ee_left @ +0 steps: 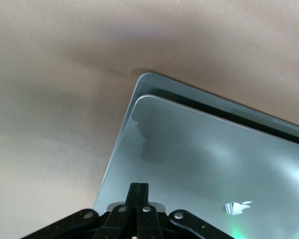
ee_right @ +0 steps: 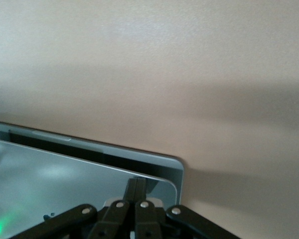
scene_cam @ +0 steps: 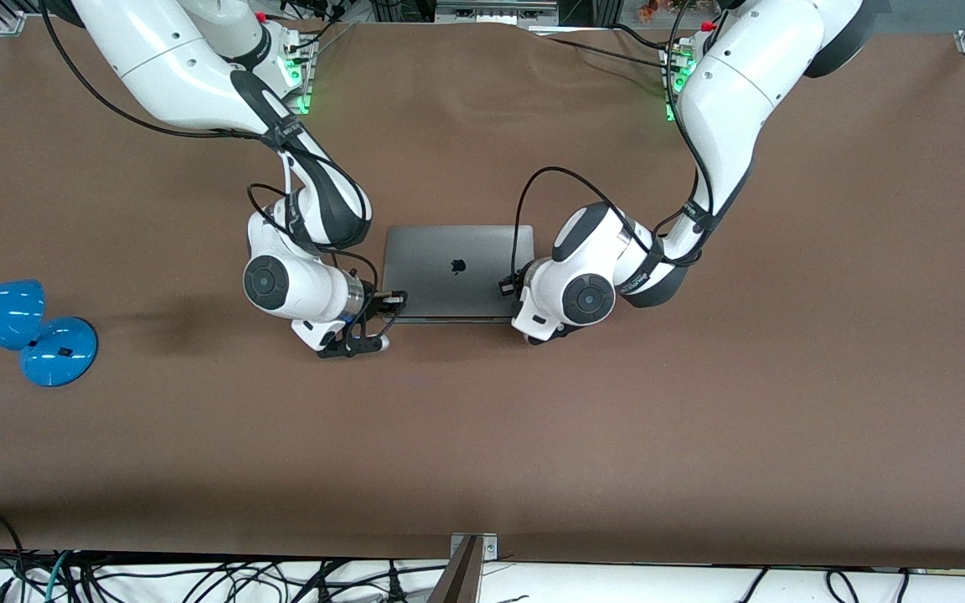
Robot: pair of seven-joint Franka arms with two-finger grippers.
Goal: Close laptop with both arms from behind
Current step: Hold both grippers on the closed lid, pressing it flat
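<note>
**Laptop lid nearly down, both grippers on its front edge**

- Laptop (scene_cam: 457,270): space-grey, logo up, mid-table on the brown table (scene_cam: 700,419), between the two arms. Lid lowered almost flat; both wrist views show a dark gap at the front edge, with the base's edge showing past the lid.
- Left gripper (ee_left: 138,191): fingers pressed together, tip resting on the lid's corner toward the left arm's end.
- Right gripper (ee_right: 135,186): fingers pressed together, tip on the lid's corner toward the right arm's end.
- Step in hand: final press-down. Whether the lid has fully seated is hard to judge from above.
- Next move calls for: even downward pressure from both tips, then a straight lift away.
- Also present: blue desk lamp (scene_cam: 18,328), lying near the table's edge at the right arm's end.
</note>
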